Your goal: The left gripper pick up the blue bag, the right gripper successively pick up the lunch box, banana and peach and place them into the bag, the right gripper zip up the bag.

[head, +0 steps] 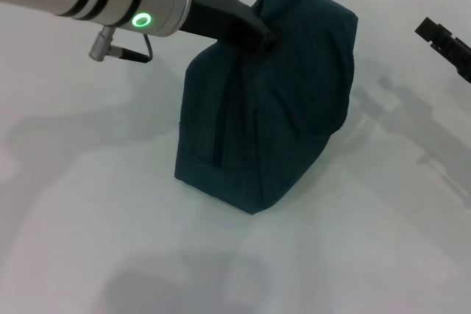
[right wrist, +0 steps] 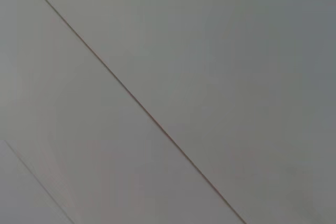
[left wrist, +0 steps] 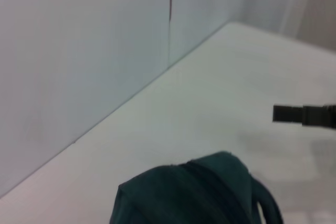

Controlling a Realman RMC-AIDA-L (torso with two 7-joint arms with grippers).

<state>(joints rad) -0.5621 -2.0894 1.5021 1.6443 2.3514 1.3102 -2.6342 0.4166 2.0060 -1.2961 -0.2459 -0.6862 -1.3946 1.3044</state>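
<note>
One soft teal fabric bag [head: 268,101] slumped on the smooth white counter [head: 110,204]; left end effector [head: 254,38] clamped its bunched top, right end effector [head: 445,43] off aside, grip unclear.

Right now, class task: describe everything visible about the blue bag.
The blue bag is dark teal fabric, soft and creased, standing upright on the white table, its top leaning and bunched. A dark zip line runs down its front; a padded handle loop shows in the left wrist view. The left gripper meets its top; the grip is hidden.
</note>
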